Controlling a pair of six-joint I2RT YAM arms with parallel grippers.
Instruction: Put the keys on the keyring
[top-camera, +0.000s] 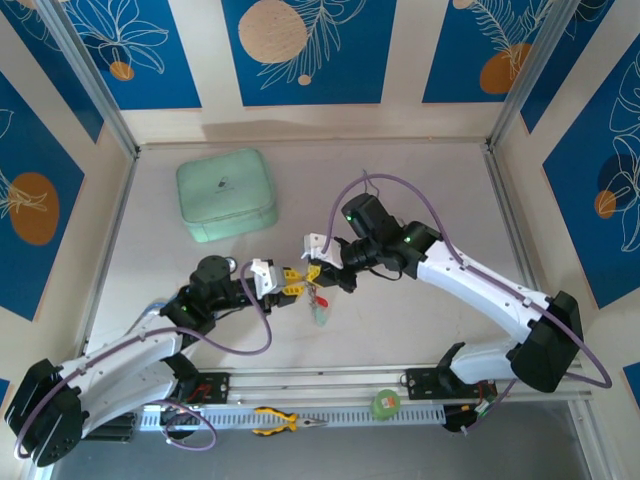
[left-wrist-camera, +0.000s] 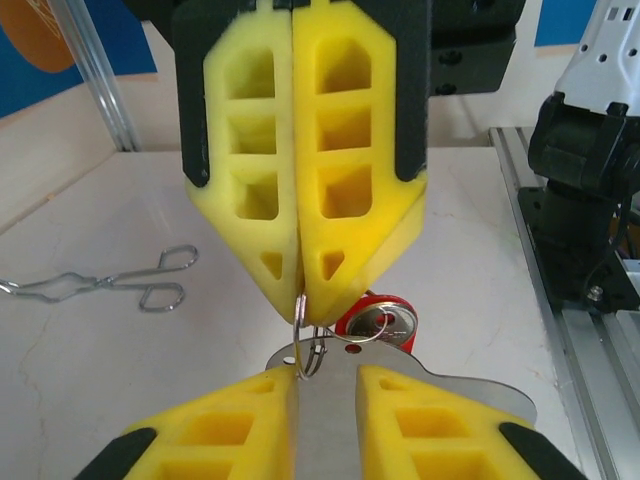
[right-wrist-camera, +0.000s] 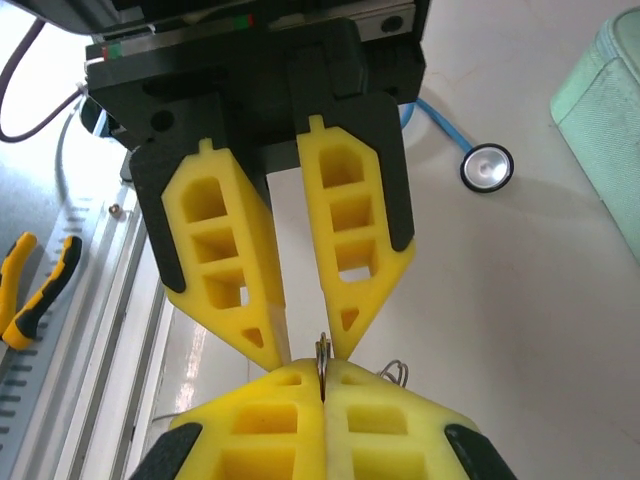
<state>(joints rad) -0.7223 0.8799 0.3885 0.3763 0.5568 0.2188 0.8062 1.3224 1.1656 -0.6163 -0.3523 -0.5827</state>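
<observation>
Inside the left end effector, the keyring

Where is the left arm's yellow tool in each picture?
Top external: the left arm's yellow latticed two-finger tool, mid-table, left of centre.
Left wrist: that tool pokes up from the bottom edge.
Right wrist: that tool hangs down from the top.
Shared landmark: the right arm's matching yellow tool, tip to tip with it.

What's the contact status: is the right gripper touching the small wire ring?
Touching. The left wrist view shows the right gripper shut with the small wire ring pinched between its fingertips.
</observation>
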